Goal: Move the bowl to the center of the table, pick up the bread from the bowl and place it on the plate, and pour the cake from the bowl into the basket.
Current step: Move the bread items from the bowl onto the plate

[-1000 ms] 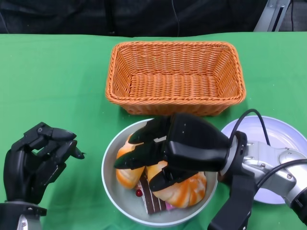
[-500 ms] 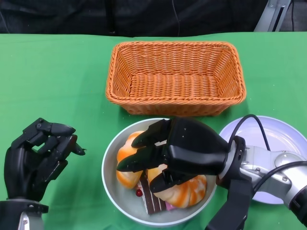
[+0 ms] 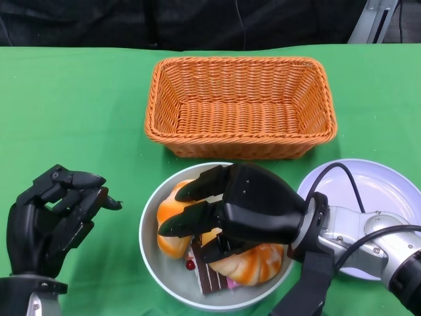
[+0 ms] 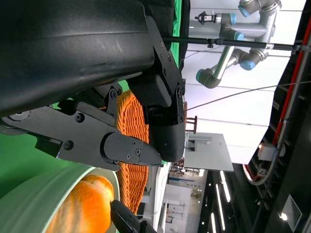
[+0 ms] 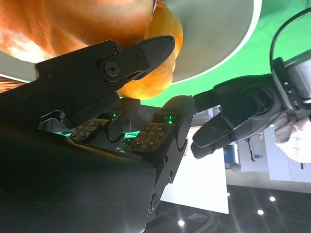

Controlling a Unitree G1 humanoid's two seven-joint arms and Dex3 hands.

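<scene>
So right now the pale green bowl (image 3: 152, 253) sits near the front edge of the green table (image 3: 72, 112), just in front of the orange wicker basket (image 3: 240, 105) and beside the white plate (image 3: 381, 191), which is off to its right. Inside the bowl there's bread (image 3: 253, 263) — glossy orange rolls, one peeking out at the left side and another under the hand — plus a slice of cake (image 3: 207, 273) with dark and pink layers and a little red cherry on top, lying at the front of the bowl. The right hand (image 3: 233, 210) is reaching over the bowl from the right, palm down, fingers spread out over the rolls; the head view shows the lower fingers down against the bread, but I honestly can't tell if it's actually got hold of it. The right wrist view shows the fingers (image 5: 141, 53) lying right alongside the orange crust — close, but contact isn't clear there either. The left hand (image 3: 49, 214) is held above the table well to the left of the bowl, fingers curled in loosely, nothing in it. The basket has nothing in it that I can see, and the left wrist view just catches its woven side and the bowl's rim with a roll inside.
</scene>
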